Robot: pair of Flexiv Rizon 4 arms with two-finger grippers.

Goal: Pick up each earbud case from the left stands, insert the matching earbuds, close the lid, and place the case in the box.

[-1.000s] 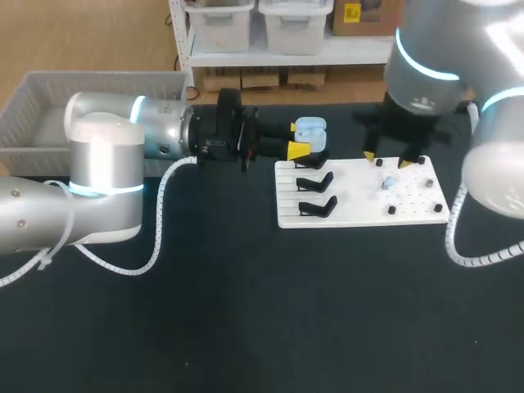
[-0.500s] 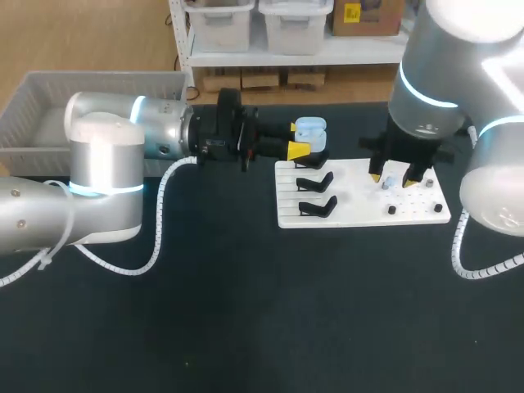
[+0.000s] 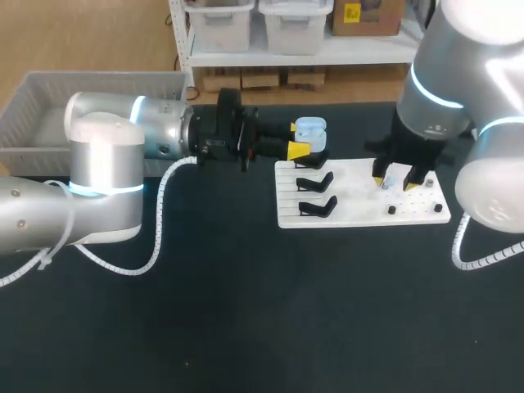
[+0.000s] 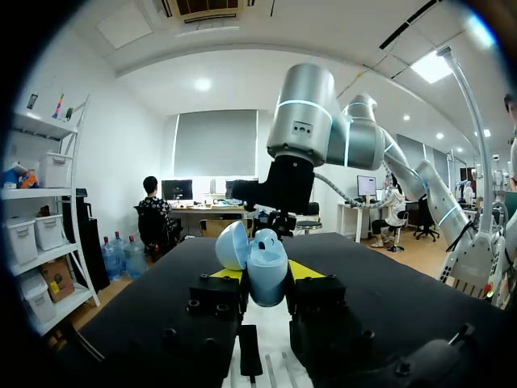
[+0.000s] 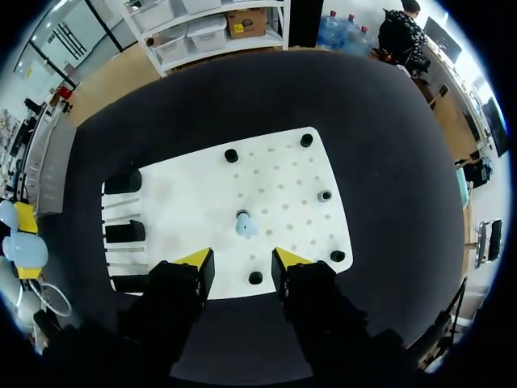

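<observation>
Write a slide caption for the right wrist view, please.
Open right gripper hovers over a pale earbud on the white board.

Your left arm [image 3: 155, 135] in satin silver metal with smooth, glossy white plastic joints, your earbud case [image 4: 266, 271] in glossy pale-blue plastic, white board [image 3: 352, 214] smooth and matt, black stands [image 3: 315, 182] of matt plastic, table [image 3: 246, 311] dark, matt, cloth-like
</observation>
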